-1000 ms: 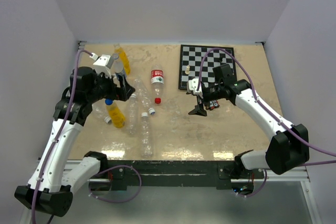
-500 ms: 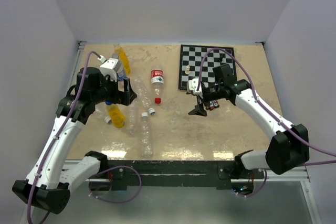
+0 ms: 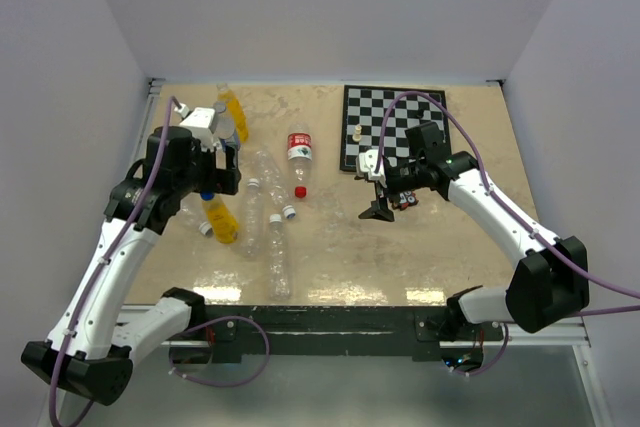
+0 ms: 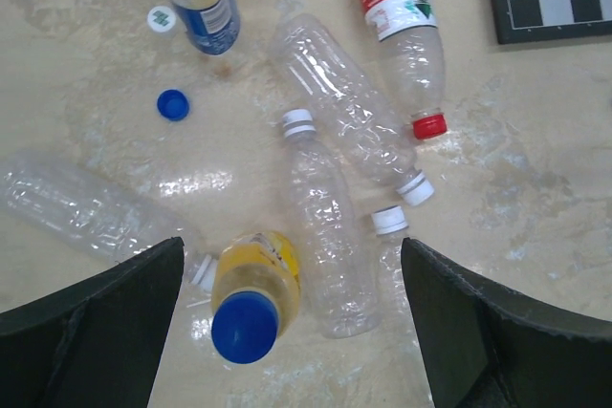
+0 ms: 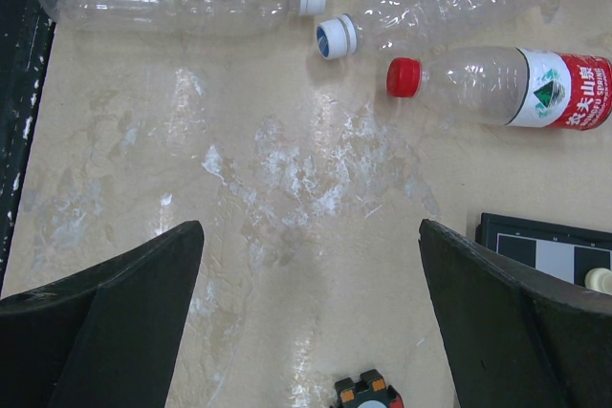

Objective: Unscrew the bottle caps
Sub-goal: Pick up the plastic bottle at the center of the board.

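Left gripper hovers wide open, empty, above the orange-yellow bottle; next, lower and grasp its blue cap. Right gripper is equally open and empty.

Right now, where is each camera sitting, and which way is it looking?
Top: above, behind the arms, facing down at the table; both arms show.
Left wrist: on the left arm, facing down at bottles; the open left gripper shows.
Right wrist: on the right arm, facing down at table and a chessboard corner; the open right gripper shows.
Shared: both wrists see the red-capped bottle.
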Controlling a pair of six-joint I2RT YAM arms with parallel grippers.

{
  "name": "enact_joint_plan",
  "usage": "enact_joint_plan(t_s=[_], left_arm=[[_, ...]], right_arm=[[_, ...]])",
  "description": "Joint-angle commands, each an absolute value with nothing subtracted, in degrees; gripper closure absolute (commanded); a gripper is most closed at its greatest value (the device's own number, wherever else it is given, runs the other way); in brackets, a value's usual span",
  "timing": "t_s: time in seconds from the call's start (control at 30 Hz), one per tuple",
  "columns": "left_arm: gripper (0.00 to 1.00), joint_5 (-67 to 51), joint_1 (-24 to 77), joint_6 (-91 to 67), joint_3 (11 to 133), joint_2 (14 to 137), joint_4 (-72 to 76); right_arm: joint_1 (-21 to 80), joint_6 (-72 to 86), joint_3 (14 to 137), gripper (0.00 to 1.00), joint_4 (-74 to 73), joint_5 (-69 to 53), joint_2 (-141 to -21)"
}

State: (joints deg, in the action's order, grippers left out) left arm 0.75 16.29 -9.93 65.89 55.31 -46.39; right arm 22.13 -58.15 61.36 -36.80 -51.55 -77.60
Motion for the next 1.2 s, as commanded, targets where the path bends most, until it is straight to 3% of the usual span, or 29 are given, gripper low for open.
enact_joint_plan(t_s=[0.0, 0.47, 0.7, 1.17], left_arm=[[0.02, 8.52, 16.61, -12.65, 65.22, 52.48, -48.60], [0.10, 9.23, 16.61, -14.33, 59.50, 54.75, -48.87], [0.20, 10.11, 16.61, -14.59, 57.22, 56.34, -47.46], [0.24, 10.37, 16.61, -15.29, 55.28, 58.89, -46.32]], right_arm=[[22.50, -58.62, 60.82, 0.02, -36.56, -52.47, -77.52], [22.68, -58.80, 60.91, 0.02, -36.65, -52.47, -77.43], [22.59, -58.80, 60.82, 0.02, -36.56, -52.47, -77.34], [22.68, -58.80, 61.00, 0.02, -36.74, -52.47, -76.90]])
